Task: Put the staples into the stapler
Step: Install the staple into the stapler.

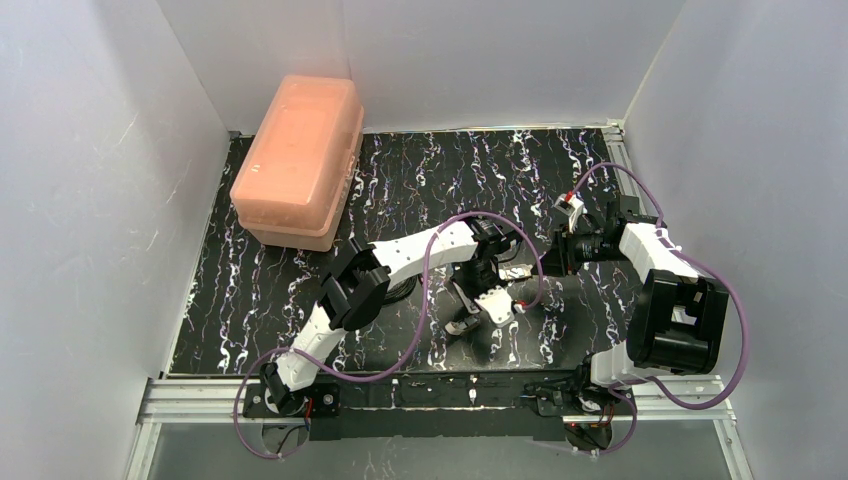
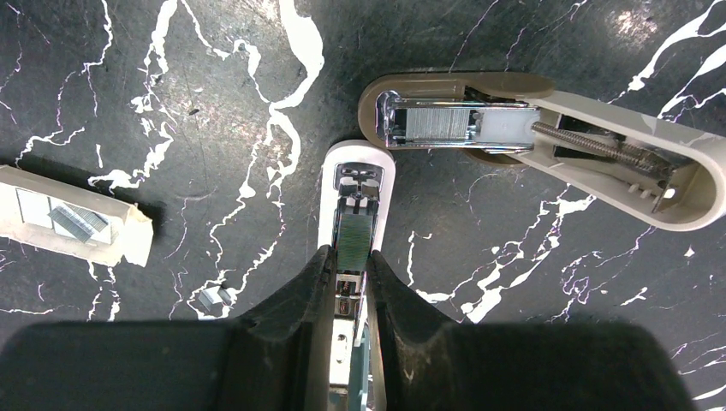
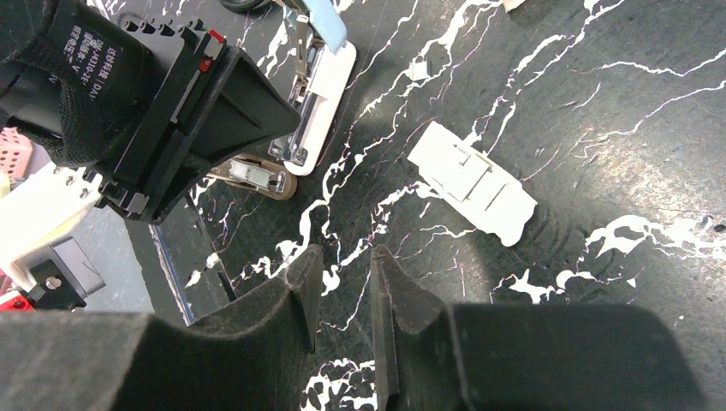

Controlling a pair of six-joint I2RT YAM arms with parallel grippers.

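Left wrist view: left fingers (image 2: 291, 312) clench the staple strip at the open stapler (image 2: 360, 160) at centre frame. Staples (image 2: 354, 238) apparently sit in its open channel, so only letting go and closing seem left. Right fingers (image 3: 301, 287) hang parted, empty.

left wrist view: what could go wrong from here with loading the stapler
1. The staple strip lies in the open stapler, right where the left pincer clamps it; if it isn't fully seated, closing may jam it.
2. The opened tan stapler lies just off the white one's nose; a swing could knock it.
3. A loose staple clump sits by the pincer and could get dragged.
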